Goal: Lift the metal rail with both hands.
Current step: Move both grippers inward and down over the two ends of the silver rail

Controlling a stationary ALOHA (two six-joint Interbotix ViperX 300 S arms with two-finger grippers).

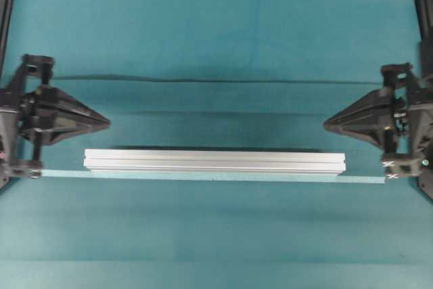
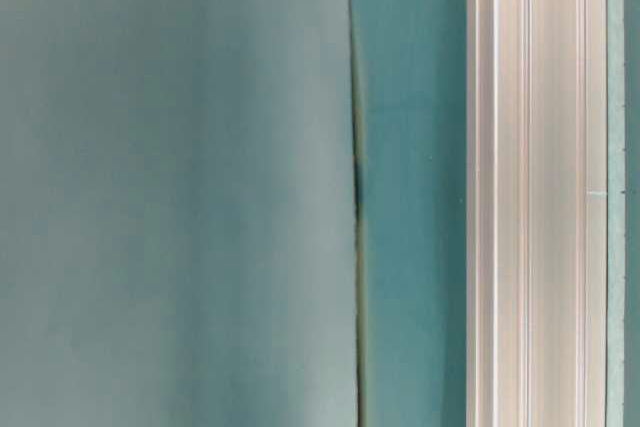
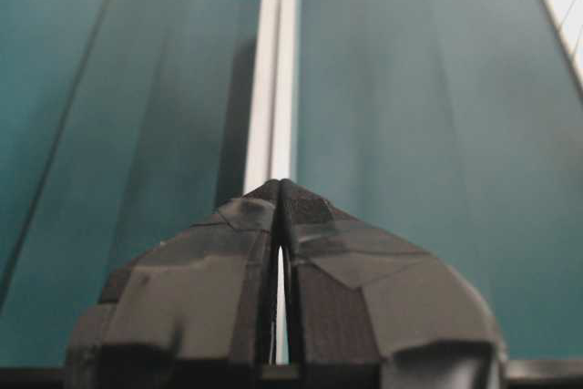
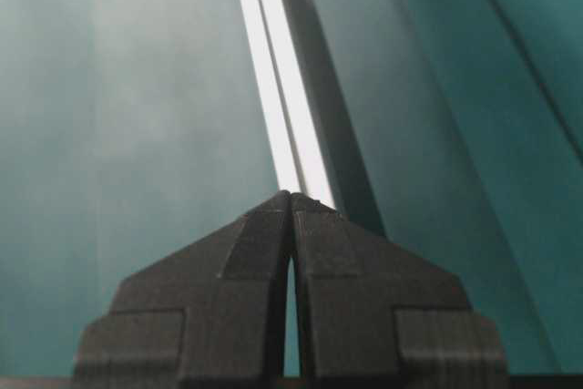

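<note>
The metal rail (image 1: 214, 160) is a long silver grooved bar lying flat on the teal cloth, running left to right across the middle. It also shows as a pale band in the table-level view (image 2: 535, 187) and runs away from each wrist camera (image 3: 273, 88) (image 4: 282, 88). My left gripper (image 1: 108, 122) is shut with its tips together, empty, off the rail's left end and slightly behind it. My right gripper (image 1: 325, 125) is shut too, empty, just behind the rail's right end. Neither touches the rail.
A thin pale-blue tape strip (image 1: 203, 176) lies along the rail's near side and reaches past both ends. The teal cloth (image 1: 216, 45) has a long crease (image 1: 203, 79) behind the rail. Black arm frames stand at both side edges.
</note>
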